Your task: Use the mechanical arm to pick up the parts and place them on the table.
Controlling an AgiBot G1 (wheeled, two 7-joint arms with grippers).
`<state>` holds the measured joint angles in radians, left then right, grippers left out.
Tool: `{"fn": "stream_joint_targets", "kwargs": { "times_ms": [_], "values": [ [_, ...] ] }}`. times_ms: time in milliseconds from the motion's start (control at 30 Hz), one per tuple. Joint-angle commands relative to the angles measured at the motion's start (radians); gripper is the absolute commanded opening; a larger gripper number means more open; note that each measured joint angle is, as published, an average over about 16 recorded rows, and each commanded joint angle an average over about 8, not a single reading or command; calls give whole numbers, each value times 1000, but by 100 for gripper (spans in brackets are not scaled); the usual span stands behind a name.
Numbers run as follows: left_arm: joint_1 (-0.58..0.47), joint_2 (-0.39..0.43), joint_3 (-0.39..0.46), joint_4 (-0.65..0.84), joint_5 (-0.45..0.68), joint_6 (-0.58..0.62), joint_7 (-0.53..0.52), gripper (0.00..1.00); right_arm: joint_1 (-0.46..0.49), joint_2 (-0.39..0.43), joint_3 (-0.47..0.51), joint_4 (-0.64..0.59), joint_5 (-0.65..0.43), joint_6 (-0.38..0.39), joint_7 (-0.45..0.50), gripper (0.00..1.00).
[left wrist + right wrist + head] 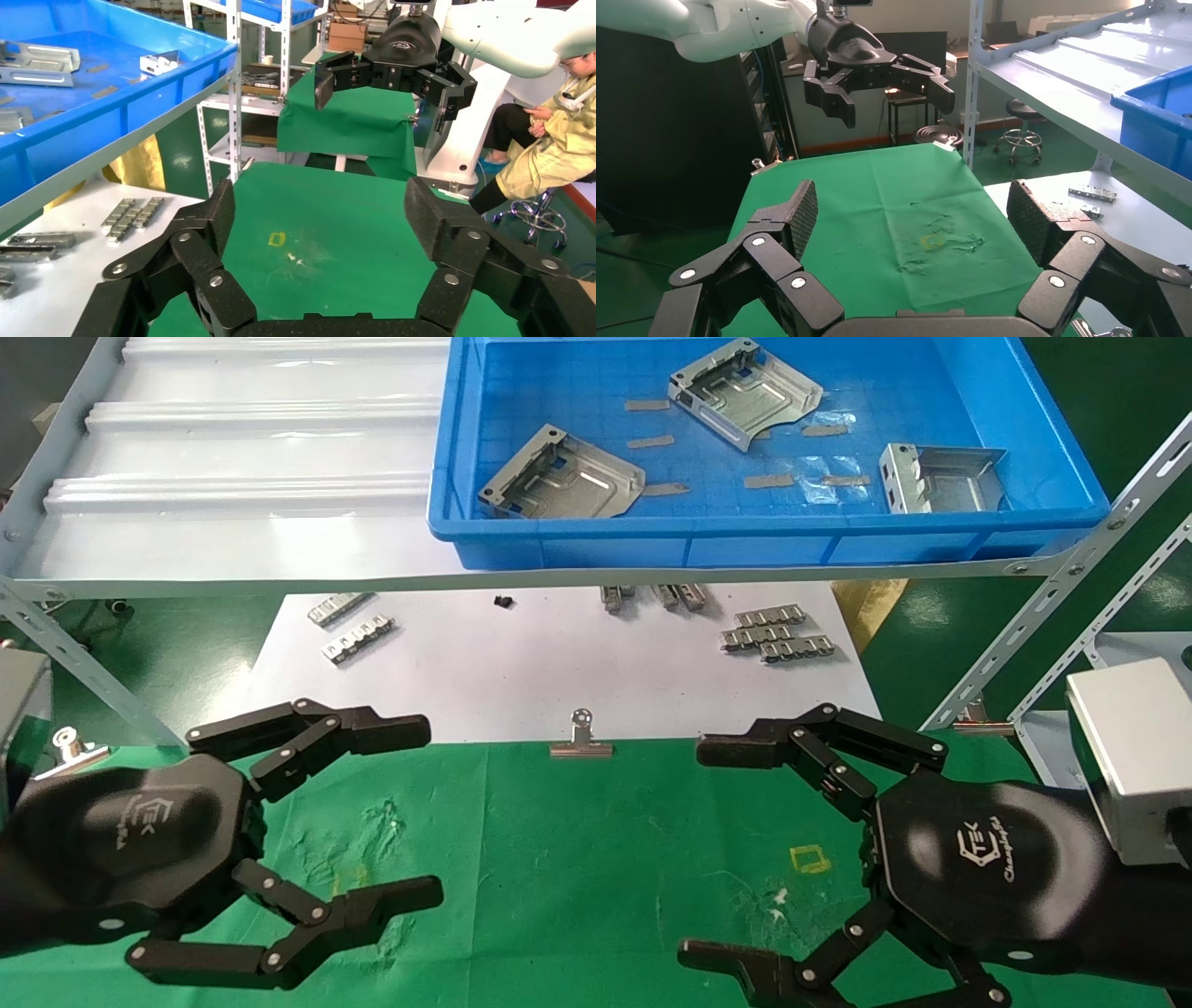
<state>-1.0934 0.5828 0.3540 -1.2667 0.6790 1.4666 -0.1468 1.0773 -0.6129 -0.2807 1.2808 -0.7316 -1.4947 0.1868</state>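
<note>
Inside blue bin (1052,449), three silvery flanged parts (562,479); left gripper (424,812), right gripper (694,850), fingers spread, empty

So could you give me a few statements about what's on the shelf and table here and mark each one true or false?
1. Three parts lie in the blue bin: one, another, a third. True.
2. The left tool is shut on a part. False: it is open and empty, above the green table.
3. The right tool is open too. True.
4. The binder clip sits inside the blue bin. False: it lies at the edge where the white sheet meets the green table.
5. A part already lies on the green table. False: none shows there; all three visible ones are in the bin.
</note>
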Motion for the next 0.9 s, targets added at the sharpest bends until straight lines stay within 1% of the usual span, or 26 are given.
{"fn": "stream_joint_targets", "kwargs": {
  "times_ms": [33, 900],
  "values": [
    [0, 0, 0, 0, 0, 0, 0, 0, 0, 0, 0, 0, 0, 0, 0, 100],
    [0, 0, 0, 0, 0, 0, 0, 0, 0, 0, 0, 0, 0, 0, 0, 100]
  ]
}}
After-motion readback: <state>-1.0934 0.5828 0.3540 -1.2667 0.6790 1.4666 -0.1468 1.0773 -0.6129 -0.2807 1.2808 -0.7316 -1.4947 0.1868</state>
